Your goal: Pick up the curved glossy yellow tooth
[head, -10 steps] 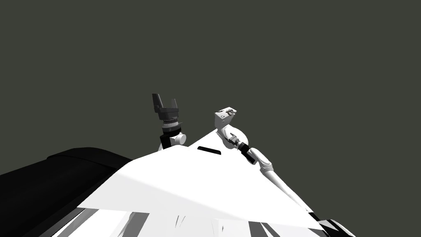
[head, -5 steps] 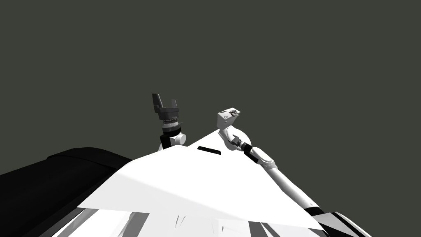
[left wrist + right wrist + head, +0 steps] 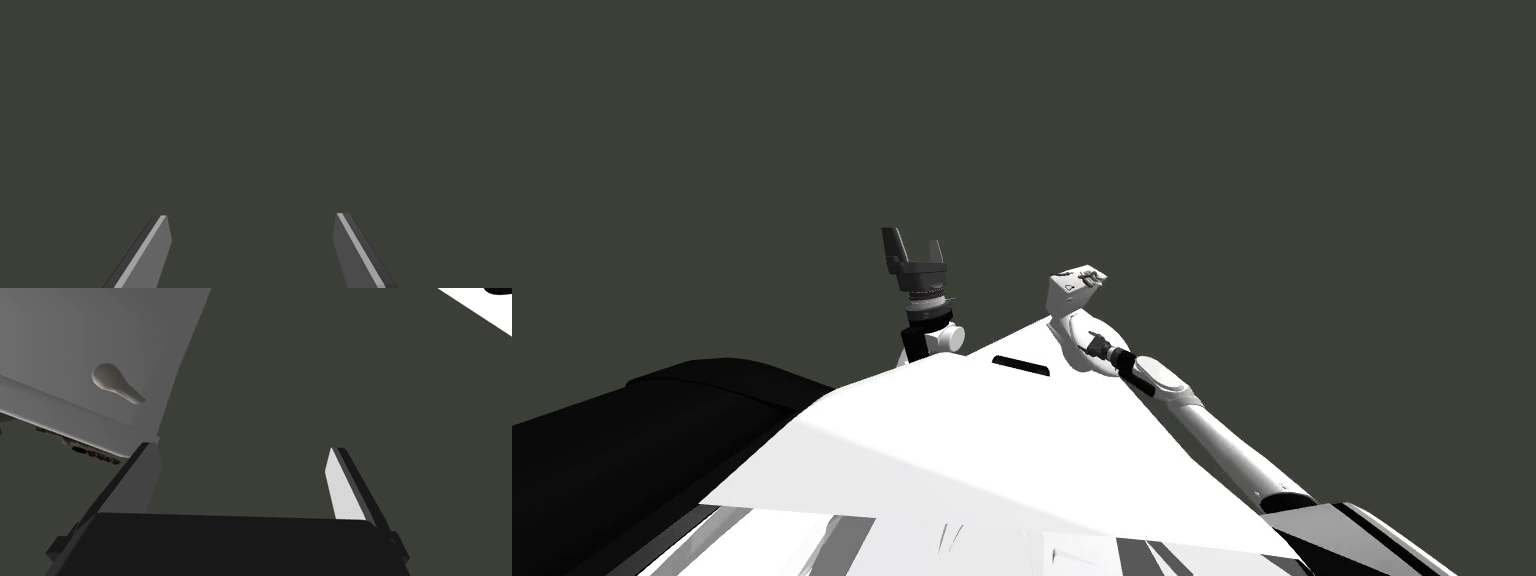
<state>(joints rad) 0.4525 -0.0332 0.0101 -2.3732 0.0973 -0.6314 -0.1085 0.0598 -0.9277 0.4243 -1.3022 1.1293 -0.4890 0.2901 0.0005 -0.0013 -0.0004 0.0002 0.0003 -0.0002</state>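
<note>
My right tool [image 3: 242, 448], fingers apart, has swung outward and now sits near a grey surface [image 3: 60, 348] bearing a pale curved object [image 3: 116, 383] — a knob, I judge — ungrasped; left tool [image 3: 914, 243] idle, also apart.

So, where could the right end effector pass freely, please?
Ahead of the right end effector the flat dark surface is bare, up to the grey panel with its knob. Crowded only past that panel's edge, where small dark bits lie.
</note>
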